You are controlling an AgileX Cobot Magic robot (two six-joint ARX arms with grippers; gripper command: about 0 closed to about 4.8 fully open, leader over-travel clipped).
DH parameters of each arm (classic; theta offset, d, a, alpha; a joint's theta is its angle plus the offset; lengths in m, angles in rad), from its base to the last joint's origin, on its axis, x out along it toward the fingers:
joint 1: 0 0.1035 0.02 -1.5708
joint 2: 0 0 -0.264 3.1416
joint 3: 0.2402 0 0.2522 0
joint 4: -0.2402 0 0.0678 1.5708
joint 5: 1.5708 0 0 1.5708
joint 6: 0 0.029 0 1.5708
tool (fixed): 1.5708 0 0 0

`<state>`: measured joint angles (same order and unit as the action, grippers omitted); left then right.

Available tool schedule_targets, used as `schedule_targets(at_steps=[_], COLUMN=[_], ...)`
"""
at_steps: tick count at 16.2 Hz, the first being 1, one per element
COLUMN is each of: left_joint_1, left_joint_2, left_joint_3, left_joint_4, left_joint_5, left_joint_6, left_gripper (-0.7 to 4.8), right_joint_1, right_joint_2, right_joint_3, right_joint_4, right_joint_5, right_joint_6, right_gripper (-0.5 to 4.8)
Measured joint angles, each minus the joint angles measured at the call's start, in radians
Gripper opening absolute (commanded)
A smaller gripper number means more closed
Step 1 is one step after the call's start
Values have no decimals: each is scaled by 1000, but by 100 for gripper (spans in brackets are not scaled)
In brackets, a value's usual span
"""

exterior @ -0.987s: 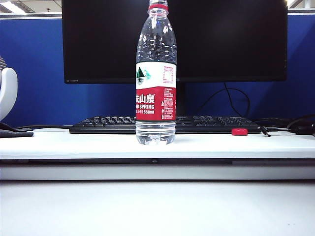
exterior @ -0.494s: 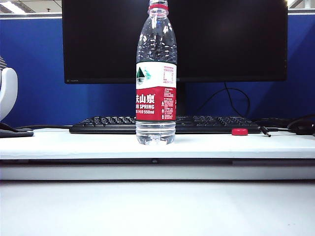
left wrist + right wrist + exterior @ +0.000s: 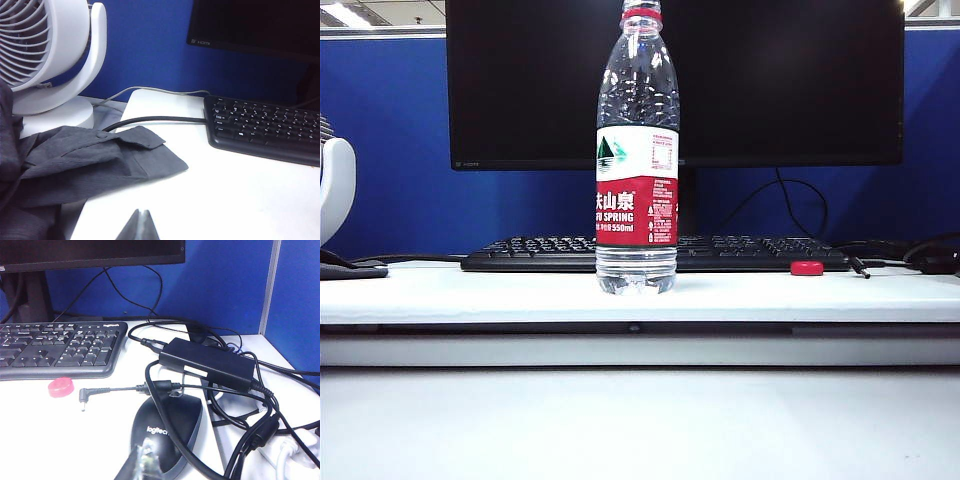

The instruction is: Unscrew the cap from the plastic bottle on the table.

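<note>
The plastic bottle point(image 3: 636, 200) stands upright on the white table point(image 3: 470, 290), in front of the keyboard. Its top is cut off by the picture's edge, just above a red neck ring. The small red cap point(image 3: 807, 267) lies flat on the table to the bottle's right; in the right wrist view the cap point(image 3: 61, 387) rests beside the keyboard's corner. Neither gripper shows in the exterior view. My left gripper point(image 3: 142, 212) is nearly shut over bare table. My right gripper point(image 3: 145, 446) is shut with nothing in it, in front of a black mouse point(image 3: 170, 425).
A black keyboard point(image 3: 740, 250) and a dark monitor point(image 3: 790, 80) stand behind the bottle. On the left are a white fan point(image 3: 45, 50) and a grey cloth point(image 3: 90, 165). On the right lie a power adapter point(image 3: 207, 362) and tangled cables point(image 3: 260, 430).
</note>
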<state>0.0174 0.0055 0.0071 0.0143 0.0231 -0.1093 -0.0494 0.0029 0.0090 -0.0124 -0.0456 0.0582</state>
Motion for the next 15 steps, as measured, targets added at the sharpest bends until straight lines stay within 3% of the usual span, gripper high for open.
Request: schedule_targets(at_steps=[15], left_joint_1=[0], left_joint_2=[0], left_joint_3=[0], left_joint_4=[0], left_joint_5=[0], left_joint_6=[0], left_gripper=[-4], right_joint_1=[-1], right_joint_2=[0], right_joint_3=[0], right_joint_4=[-6], right_joint_5=[0], right_joint_6=[1], right_gripper=[-3])
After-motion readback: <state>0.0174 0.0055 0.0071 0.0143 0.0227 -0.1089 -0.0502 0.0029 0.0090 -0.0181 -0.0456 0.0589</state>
